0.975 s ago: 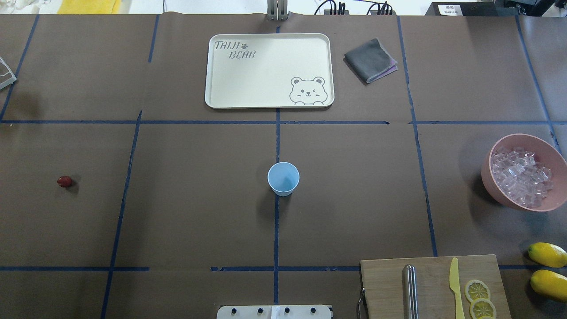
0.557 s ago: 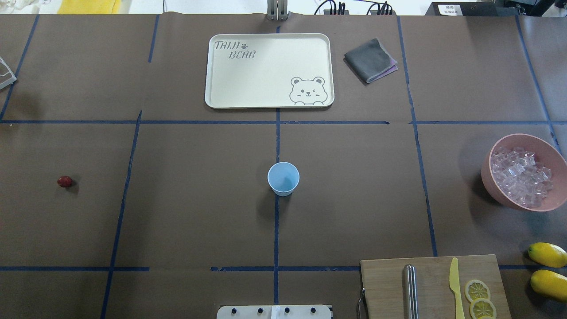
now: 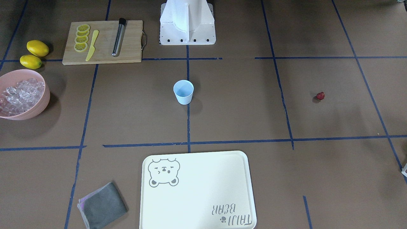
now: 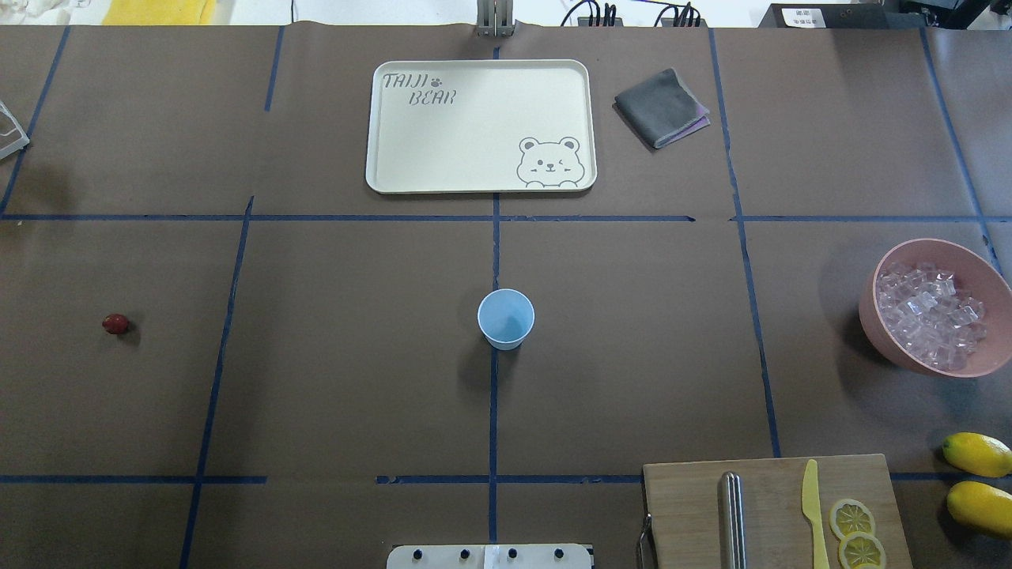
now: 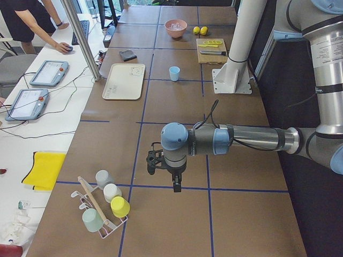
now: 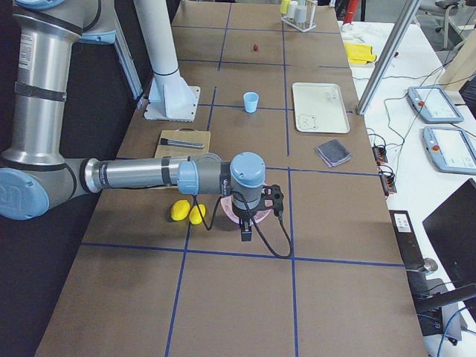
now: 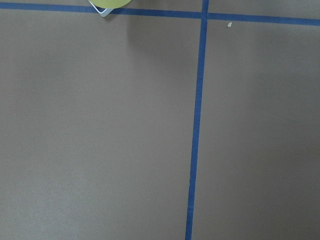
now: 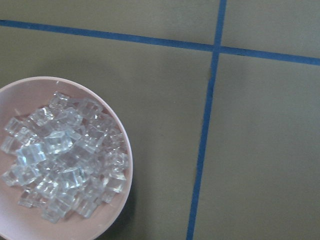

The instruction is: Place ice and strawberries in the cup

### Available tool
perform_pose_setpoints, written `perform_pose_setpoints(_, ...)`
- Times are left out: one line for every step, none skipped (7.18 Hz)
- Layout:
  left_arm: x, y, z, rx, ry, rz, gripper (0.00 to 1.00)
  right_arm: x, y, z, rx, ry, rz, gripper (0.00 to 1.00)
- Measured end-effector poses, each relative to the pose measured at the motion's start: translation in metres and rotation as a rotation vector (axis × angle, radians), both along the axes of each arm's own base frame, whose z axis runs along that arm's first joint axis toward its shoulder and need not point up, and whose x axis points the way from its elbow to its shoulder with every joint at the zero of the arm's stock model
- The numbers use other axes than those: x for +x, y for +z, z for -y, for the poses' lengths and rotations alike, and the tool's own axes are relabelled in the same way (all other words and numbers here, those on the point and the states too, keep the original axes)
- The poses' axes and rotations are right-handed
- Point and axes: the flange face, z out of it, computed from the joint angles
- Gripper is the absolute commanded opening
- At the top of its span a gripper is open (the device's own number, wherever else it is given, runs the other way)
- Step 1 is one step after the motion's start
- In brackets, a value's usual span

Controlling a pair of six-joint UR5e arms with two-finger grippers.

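– Ice and the tools: how do they stand?
– The right tool hangs pointing down, right by the pink bowl at the desk's right end. I see it only side-on, so I cannot tell whether it is open or closed. Its wrist camera looks down on the clear cubes heaped in that bowl.
– And the left tool?
– It hangs above bare desk at the far left end, near a rack of coloured cups. Its state I cannot tell either.
– The strawberry?
– It lies alone on the left half, well apart from the cup, which stands upright at the centre on a blue tape line.
– Further out?
– Two lemons lie near the bowl, beside a cutting board carrying lemon slices and a yellow knife. A cream tray and a folded grey cloth sit on the far side.
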Motion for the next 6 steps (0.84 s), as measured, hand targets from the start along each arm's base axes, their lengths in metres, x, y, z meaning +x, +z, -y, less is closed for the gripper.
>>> perform_pose_setpoints(0.001, -0.002, 0.001, 0.01, 0.001, -0.005, 1.0, -0.023, -0.011, 0.002, 0.006, -0.021, 0.013, 1.0)
perform_pose_setpoints(0.001, -0.005, 0.002, 0.03, 0.0, -0.01, 1.0, -0.049, -0.019, 0.003, 0.018, -0.035, 0.004, 0.96)
perform_pose_setpoints(0.001, -0.008, 0.003, 0.045, -0.002, -0.012, 1.0, -0.073, -0.021, 0.002, 0.049, -0.056, -0.025, 0.91)
perform_pose_setpoints(0.001, -0.009, 0.004, 0.051, -0.004, -0.013, 1.0, -0.093, -0.022, 0.0, 0.084, -0.087, -0.055, 0.91)
perform_pose_setpoints(0.001, -0.009, 0.004, 0.052, -0.006, -0.013, 1.0, -0.107, -0.022, -0.002, 0.113, -0.113, -0.072, 0.9)
perform_pose_setpoints(0.001, -0.009, 0.004, 0.052, -0.006, -0.013, 1.0, -0.119, -0.022, -0.004, 0.129, -0.139, -0.077, 0.89)
